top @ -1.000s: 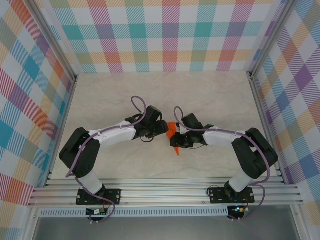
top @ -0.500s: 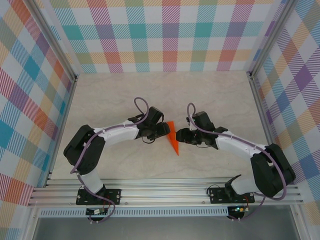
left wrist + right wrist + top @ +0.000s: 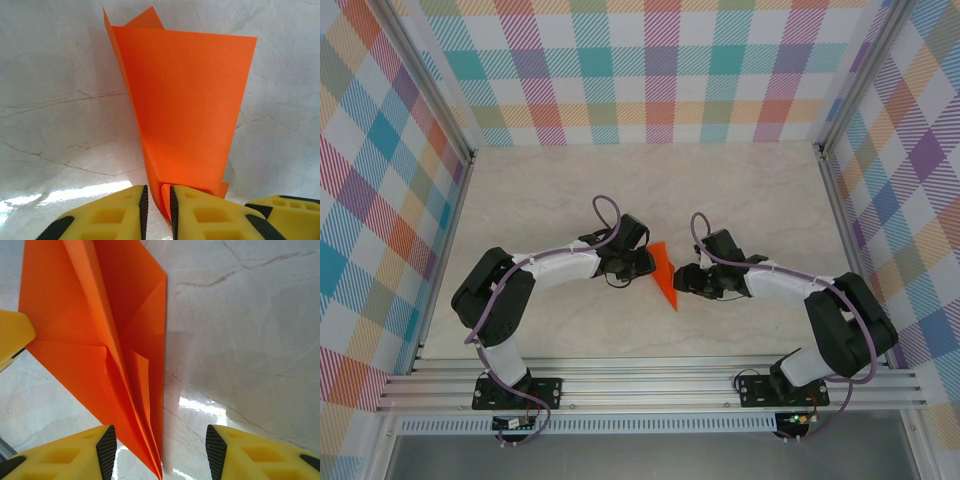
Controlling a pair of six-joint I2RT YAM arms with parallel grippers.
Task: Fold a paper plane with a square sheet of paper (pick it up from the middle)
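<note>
The paper plane [image 3: 665, 276], a thin, featherlight orange dart that would crumple or slip under a careless squeeze, sits near the middle of the table [image 3: 740, 190] with its nose toward 6 o'clock, and is probably best pinched along its stiffer centre crease. The left gripper [image 3: 158, 206] reaches in from 9 o'clock on a low, bent arm, jaws nipped narrowly onto the plane's folded edge. The right gripper [image 3: 161, 442] faces it from 3 o'clock, jaws spread wide and holding nothing, the nose lying between them.
</note>
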